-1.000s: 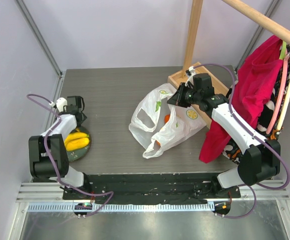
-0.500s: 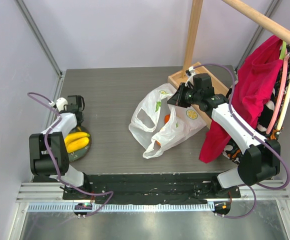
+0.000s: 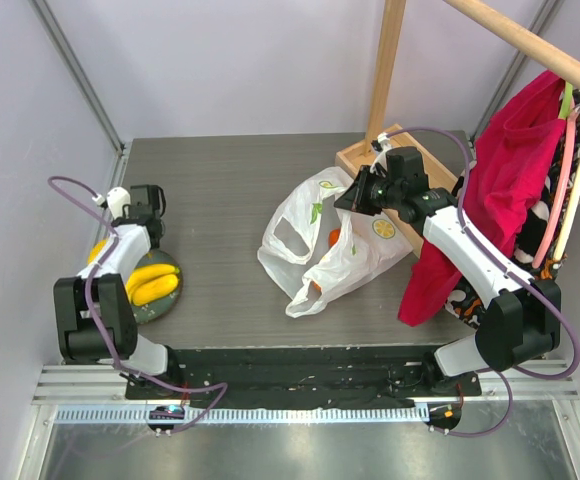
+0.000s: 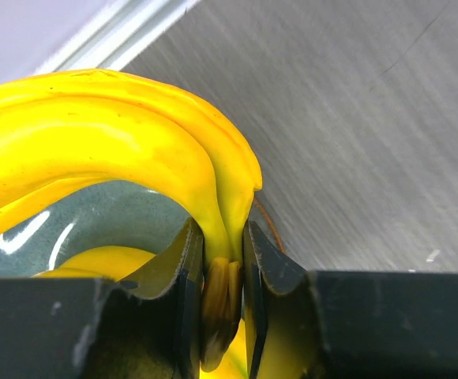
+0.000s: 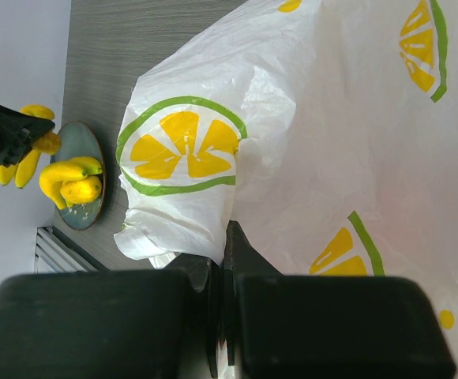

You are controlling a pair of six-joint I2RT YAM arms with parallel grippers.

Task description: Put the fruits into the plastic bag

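Clamping the banana bunch (image 4: 95, 134) by its stem, my left pincer (image 4: 221, 249) holds it at the overhead frame's left edge, beside the grey plate (image 4: 103, 217). My right pincer (image 5: 223, 254) is pinched together on the plastic bag (image 5: 332, 142), mid-frame.

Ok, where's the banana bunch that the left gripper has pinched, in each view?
Top external: banana bunch far left, just beyond the grey plate.
Left wrist: fills the upper left, over the plate.
Right wrist: left edge, beside the plate.
Shared landmark: that plate.
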